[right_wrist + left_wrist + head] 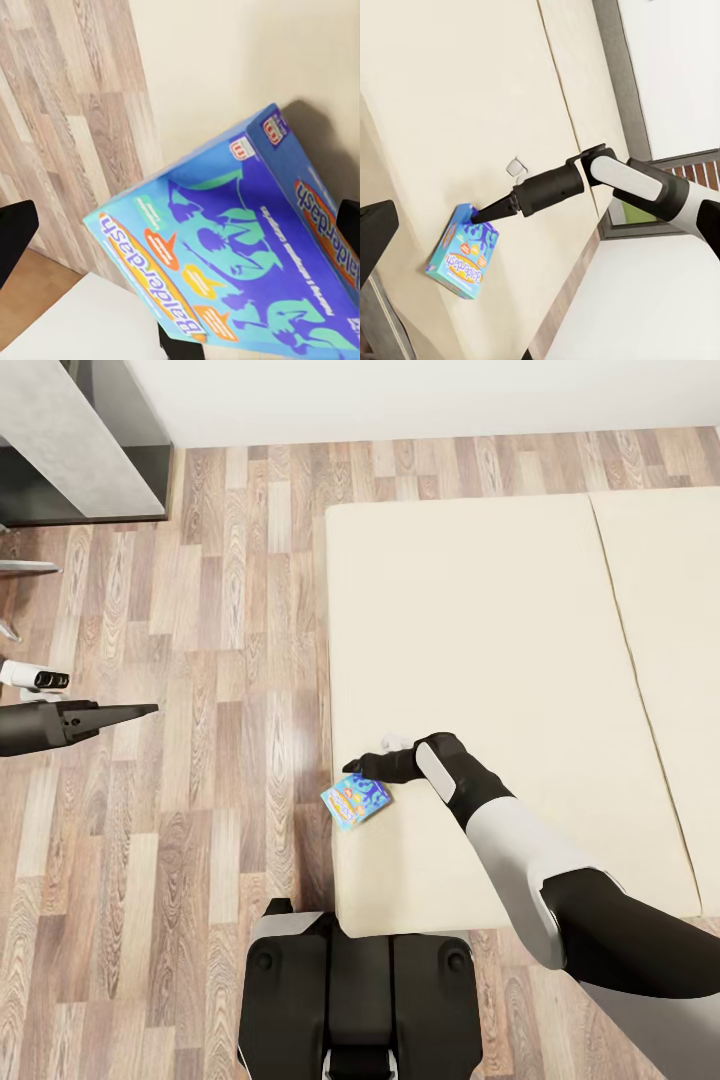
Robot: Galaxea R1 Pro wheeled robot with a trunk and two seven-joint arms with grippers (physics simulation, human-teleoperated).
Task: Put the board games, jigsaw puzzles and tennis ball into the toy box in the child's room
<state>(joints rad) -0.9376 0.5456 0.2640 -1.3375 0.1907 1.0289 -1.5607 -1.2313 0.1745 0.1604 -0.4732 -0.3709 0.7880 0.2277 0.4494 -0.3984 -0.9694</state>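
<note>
One blue board game (356, 801) | right gripper (352, 768) open at it | left gripper (150, 709) open

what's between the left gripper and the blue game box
Bare wood floor, then the bed's edge, seen in the head view. The left gripper hovers over the floor; the box lies on the mattress.

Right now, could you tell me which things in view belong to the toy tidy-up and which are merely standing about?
Part of the job:
- blue board game, at the mattress's corner, at the right gripper
- bed it lies on

Just standing about:
- wood-plank floor
- grey cabinet by the wall
- left gripper, over the floor
</note>
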